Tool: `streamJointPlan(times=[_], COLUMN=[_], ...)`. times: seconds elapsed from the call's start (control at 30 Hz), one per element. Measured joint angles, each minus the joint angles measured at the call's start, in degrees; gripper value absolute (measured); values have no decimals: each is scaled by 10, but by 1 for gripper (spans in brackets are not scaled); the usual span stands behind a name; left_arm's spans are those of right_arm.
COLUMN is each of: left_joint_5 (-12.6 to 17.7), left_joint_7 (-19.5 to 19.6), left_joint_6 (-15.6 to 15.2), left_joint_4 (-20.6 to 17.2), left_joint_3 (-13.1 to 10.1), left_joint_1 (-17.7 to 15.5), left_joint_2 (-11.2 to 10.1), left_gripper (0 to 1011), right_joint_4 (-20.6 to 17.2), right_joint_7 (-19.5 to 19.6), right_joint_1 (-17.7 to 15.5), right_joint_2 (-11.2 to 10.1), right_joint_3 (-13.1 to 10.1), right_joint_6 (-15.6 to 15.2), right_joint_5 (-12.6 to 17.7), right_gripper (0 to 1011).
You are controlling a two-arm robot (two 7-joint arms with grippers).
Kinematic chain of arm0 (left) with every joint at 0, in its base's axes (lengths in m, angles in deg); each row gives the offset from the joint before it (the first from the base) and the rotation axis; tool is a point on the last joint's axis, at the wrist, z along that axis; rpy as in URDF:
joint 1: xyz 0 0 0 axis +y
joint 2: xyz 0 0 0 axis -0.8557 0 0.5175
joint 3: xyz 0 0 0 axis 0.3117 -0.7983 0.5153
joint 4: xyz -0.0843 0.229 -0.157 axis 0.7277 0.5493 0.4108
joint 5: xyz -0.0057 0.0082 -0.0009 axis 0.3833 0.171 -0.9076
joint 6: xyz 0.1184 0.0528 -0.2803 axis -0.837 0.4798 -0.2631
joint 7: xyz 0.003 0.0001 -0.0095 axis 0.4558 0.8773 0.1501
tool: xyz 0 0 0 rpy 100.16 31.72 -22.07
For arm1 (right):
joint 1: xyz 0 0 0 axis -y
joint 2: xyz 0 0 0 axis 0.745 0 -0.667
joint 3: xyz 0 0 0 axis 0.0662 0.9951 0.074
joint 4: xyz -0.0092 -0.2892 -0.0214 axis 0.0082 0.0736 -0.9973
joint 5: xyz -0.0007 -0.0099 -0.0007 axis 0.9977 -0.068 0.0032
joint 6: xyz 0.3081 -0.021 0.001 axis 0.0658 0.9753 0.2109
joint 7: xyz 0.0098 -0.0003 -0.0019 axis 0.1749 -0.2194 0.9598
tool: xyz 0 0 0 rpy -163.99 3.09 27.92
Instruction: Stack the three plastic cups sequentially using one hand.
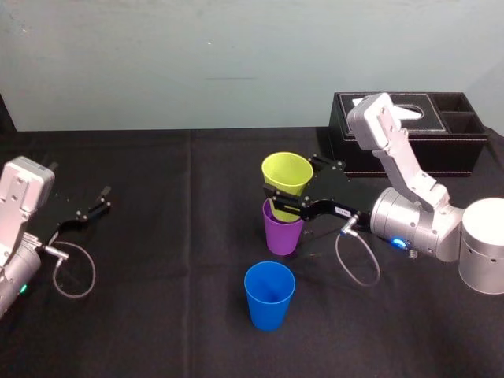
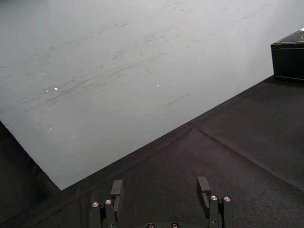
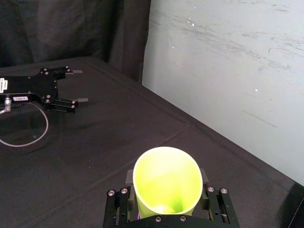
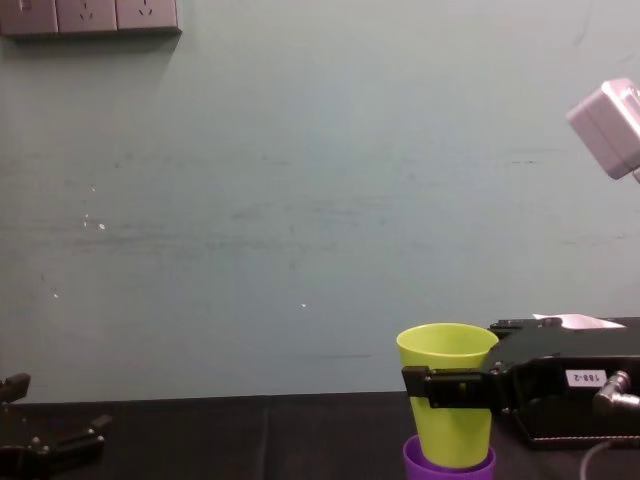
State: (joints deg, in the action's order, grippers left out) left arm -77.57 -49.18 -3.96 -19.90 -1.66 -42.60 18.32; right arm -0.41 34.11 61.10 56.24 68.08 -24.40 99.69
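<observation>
Three plastic cups are on the black-clothed table (image 1: 157, 315), one of each colour. Nearest the robot, the blue cup (image 1: 269, 295) stands upright and alone, mouth up, apart from the other two.

Just behind it stands the purple cup (image 1: 282, 232), also upright. The yellow-green cup (image 1: 287, 175) is directly above it. From the chest view, the base of the yellow-green cup (image 4: 448, 350) sits inside the mouth of the purple cup (image 4: 450, 468), with most of its body above the purple rim.

There are two grippers. The right gripper (image 1: 290, 179) reaches in from the right and grips the yellow-green cup around its middle. Its slim black jaws are spread to the cup's width, one pressed against each side. In the right wrist view the cup (image 3: 166, 175) sits between the two fingers (image 3: 129, 178), its open mouth towards the camera.

The left gripper (image 1: 101, 199) is parked well off to the left, low over the cloth and away from all three cups. Its jaws stand wide apart with nothing between them, as the left wrist view shows (image 2: 160, 187).

At the back right, one black tissue box (image 1: 409, 134) sits near the table's far edge, behind the right arm. Beyond it is a pale blue-green wall (image 1: 197, 63).
</observation>
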Motion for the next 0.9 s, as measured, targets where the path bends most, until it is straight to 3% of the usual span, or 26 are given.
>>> streamJointPlan(times=[0.43,0.9], left_joint_5=[0,0], left_joint_7=[0,0], left_joint_6=[0,0], left_joint_4=[0,0], left_joint_3=[0,0], left_joint_1=[0,0], left_joint_2=[0,0], left_gripper=[1010,1010], right_joint_4=[10,37], right_joint_7=[-3,0], right_joint_1=[-1,-3], right_joint_2=[5,17], right_joint_3=[1,0], right_joint_6=[3,28], right_joint_5=[-5,-18], right_gripper=[743,743])
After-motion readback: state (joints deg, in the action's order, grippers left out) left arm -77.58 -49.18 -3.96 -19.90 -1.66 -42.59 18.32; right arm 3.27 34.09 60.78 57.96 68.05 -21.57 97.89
